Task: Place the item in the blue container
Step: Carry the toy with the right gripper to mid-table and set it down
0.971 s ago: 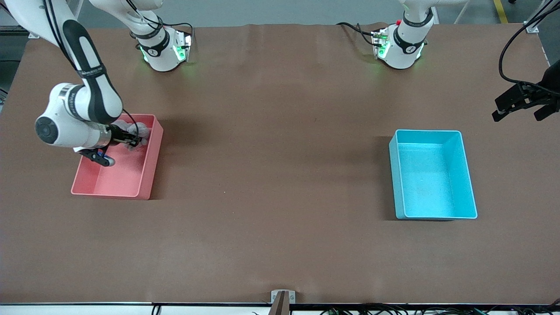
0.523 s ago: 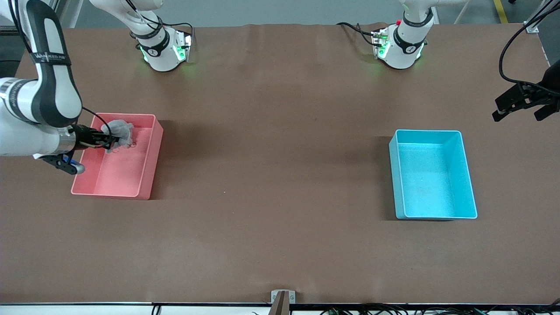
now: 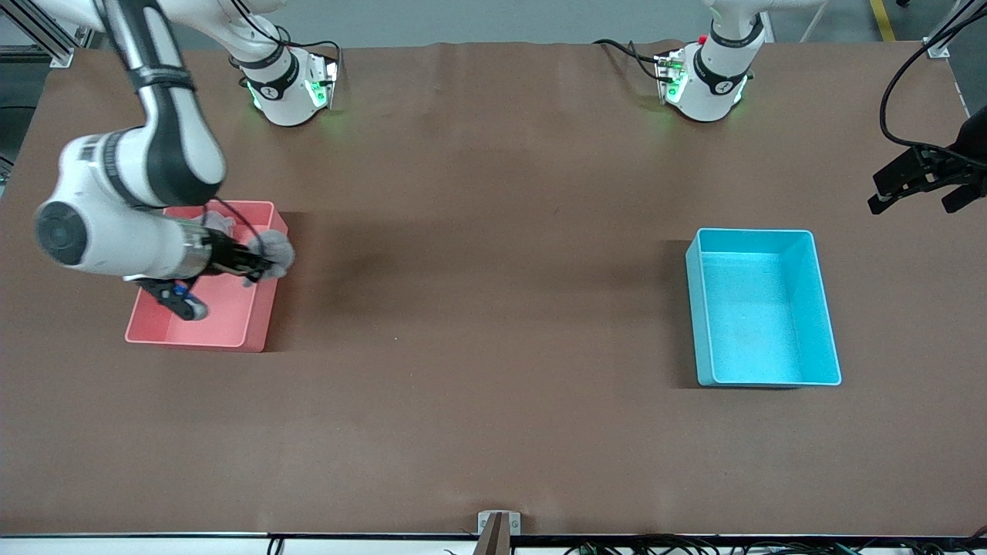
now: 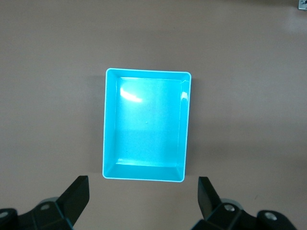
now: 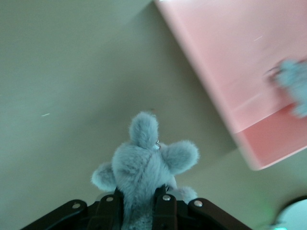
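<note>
While the right claw grips a grey plush toy over the pink bin, the blue container sits well apart beneath the wide-open left claw.

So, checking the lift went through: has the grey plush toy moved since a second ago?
Yes. The grey plush toy, in the right gripper, went from inside the pink bin to over its rim facing the blue container.

Plain brown table, no pattern on it. The blue container is bright cyan with a pale rim, its floor catching a white glare in the left wrist view. The pink bin is salmon pink all over. The plush toy is fluffy grey-blue, and a second grey-blue plush shows blurred in the pink bin. Arms are white with black bands, bases glowing green; both sets of fingers are black.
</note>
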